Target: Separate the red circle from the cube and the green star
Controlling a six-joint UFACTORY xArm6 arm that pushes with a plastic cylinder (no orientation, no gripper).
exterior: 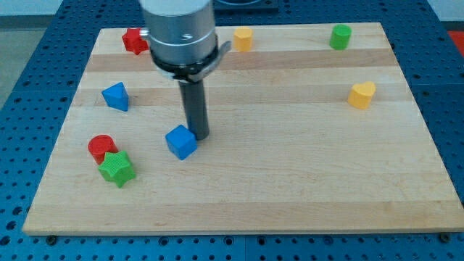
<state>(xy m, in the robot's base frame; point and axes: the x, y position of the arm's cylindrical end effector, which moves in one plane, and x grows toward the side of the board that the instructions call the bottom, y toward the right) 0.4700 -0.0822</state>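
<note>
The red circle (101,147) lies at the view's lower left of the wooden board, touching the green star (117,168) just below and to its right. The blue cube (180,141) sits further to the right, apart from both. My tip (199,136) is down on the board, right against the cube's upper right side. The rod rises from there to the arm's grey body at the view's top.
A blue triangular block (115,96) is at the left. A red star (133,40) is at the top left. A yellow block (243,38), a green cylinder (340,36) and a yellow heart-like block (362,95) lie at the top and right. The board's edge (239,232) is near.
</note>
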